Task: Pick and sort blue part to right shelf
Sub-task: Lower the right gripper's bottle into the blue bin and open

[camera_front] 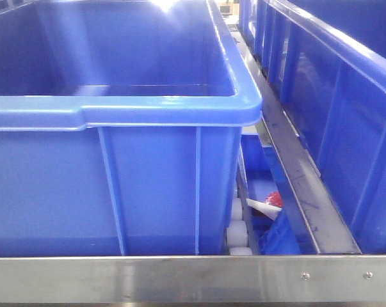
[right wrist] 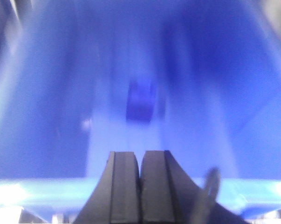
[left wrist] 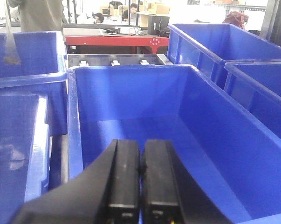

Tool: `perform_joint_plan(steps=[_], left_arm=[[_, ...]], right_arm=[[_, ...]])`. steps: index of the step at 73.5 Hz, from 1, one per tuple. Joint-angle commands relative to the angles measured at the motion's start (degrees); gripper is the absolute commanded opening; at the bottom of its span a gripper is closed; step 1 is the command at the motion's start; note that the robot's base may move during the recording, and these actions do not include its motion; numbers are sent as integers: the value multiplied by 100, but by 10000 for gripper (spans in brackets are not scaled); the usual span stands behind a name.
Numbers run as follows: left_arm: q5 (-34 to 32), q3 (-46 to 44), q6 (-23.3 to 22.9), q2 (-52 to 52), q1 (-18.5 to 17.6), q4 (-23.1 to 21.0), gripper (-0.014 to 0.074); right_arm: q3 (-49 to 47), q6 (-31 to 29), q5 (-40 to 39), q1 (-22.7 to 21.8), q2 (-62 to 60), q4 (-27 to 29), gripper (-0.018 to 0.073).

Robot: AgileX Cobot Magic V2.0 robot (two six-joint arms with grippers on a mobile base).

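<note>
Both end effectors, left (left wrist: 140, 186) and right (right wrist: 140, 186), clenched empty; blurred blue part (right wrist: 140, 100) lies beyond in bin (right wrist: 47, 93).

An industrial workshop or warehouse floor: large blue plastic bins (left wrist: 201, 46) stand in rows on a metal roller rack (camera_front: 308, 185), with a red workbench (left wrist: 117, 41), stacked cardboard boxes (left wrist: 154, 8) and seated workers (left wrist: 133, 9) in the background.

Left gripper (left wrist: 140, 186): fingers pressed together, nothing visible between them, pointing forward and level. Right gripper (right wrist: 140, 186): fingers likewise closed flush, apparently empty, though this view is heavily blurred. Neither arm appears in the front-facing view.
</note>
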Motion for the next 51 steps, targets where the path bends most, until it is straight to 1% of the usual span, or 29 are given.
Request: perform_joint_plan(steps=[1, 6, 22, 27, 51], left_arm=[[-461, -138, 2, 73, -43, 52, 129], [-461, -138, 2, 73, -43, 52, 129], [-452, -138, 2, 85, -43, 52, 129], [-465, -138, 2, 85, -43, 52, 129], [-465, -138, 2, 85, -43, 52, 129]], right_arm=[[23, -45, -516, -6, -800, -6, 57], [61, -45, -623, -6, -1357, -6, 57], [10, -45, -1172, -6, -756, 2, 57], [10, -39, -1162, -6, -737, 100, 57], [10, -39, -1162, -6, -737, 100, 57]])
